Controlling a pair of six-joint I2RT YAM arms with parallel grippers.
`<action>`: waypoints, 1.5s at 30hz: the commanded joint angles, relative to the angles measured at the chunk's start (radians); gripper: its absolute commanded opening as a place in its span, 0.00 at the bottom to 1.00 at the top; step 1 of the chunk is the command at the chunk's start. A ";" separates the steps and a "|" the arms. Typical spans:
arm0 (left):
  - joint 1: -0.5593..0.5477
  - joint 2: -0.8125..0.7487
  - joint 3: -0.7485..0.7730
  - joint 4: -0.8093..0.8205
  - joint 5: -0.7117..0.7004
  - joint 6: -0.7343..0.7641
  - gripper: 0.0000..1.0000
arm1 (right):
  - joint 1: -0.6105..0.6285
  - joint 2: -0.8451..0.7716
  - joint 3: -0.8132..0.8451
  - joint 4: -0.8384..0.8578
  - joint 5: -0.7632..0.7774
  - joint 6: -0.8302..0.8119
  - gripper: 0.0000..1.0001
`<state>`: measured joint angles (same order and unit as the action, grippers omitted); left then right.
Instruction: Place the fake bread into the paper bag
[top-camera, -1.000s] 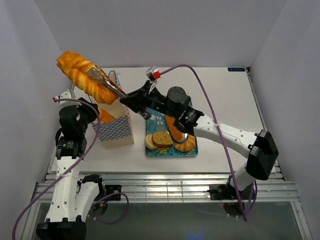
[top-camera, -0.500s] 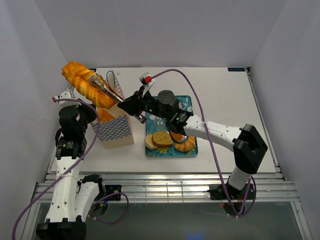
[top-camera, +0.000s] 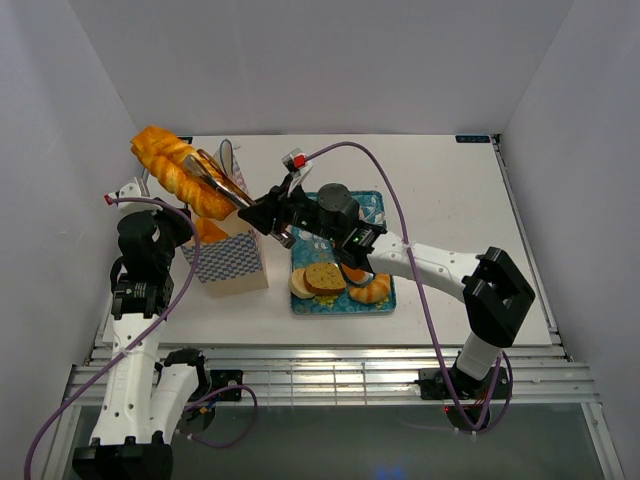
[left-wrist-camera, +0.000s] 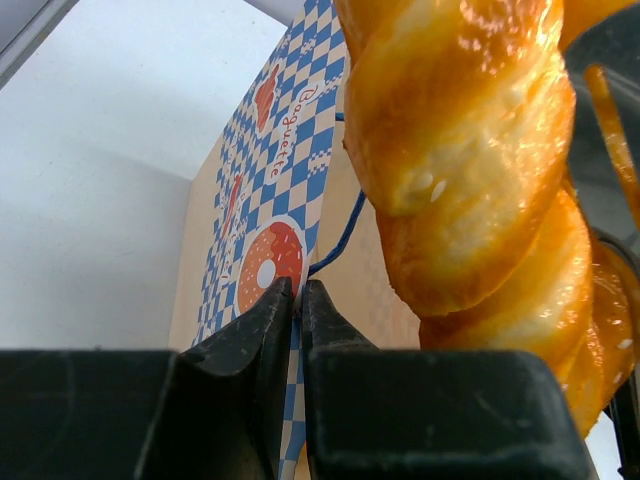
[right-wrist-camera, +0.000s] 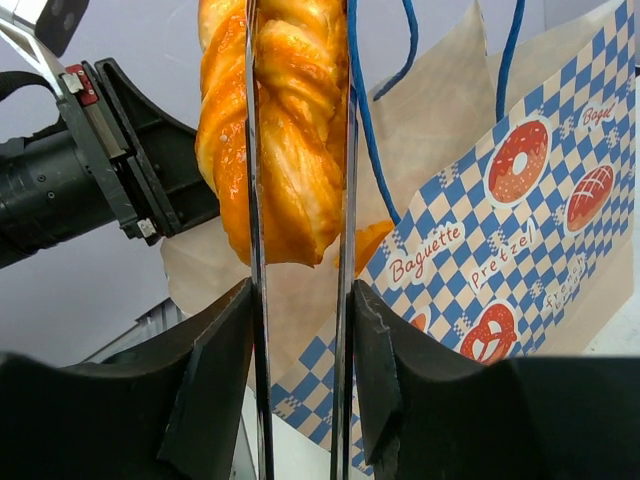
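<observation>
Fake bread in hand: one twisted loaf (top-camera: 180, 175) is hanging end-down over the mouth of the paper bag (top-camera: 232, 265), its lower tip just above the opening.
Left gripper (left-wrist-camera: 292, 300): its fingers are pinching the bag's rim, jaws almost together on the paper.
Bag contents: one orange piece (top-camera: 210, 231) is showing inside.
Right gripper (top-camera: 200, 160): the long blades of the metal tongs it holds are opening at the twisted loaf, one on each flank.
Handling: probably light and fairly stiff, glossy and so likely slippery. The twist grooves are offering the surest seat, across the narrow width.
Teal tray (top-camera: 375, 207): carrying a pale slice (top-camera: 299, 286), a brown slice (top-camera: 323, 277), a half-hidden orange bread (top-camera: 350, 268) under the arm, and a croissant (top-camera: 370, 291).
Count: six breads in sight, plus one bag, one tray and one pair of tongs.
</observation>
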<state>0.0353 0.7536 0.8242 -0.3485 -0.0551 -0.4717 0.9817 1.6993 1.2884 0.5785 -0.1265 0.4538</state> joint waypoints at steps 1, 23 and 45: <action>-0.005 -0.010 -0.002 0.003 0.005 0.001 0.19 | -0.008 -0.015 -0.003 0.100 0.004 -0.001 0.47; -0.005 -0.010 -0.003 0.005 0.011 0.001 0.17 | -0.015 -0.050 0.029 0.014 -0.021 -0.047 0.56; -0.005 -0.002 -0.005 0.005 0.014 -0.001 0.16 | -0.017 -0.220 0.006 -0.080 0.039 -0.141 0.57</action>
<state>0.0353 0.7540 0.8242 -0.3401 -0.0540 -0.4721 0.9680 1.5276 1.2785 0.4736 -0.1139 0.3515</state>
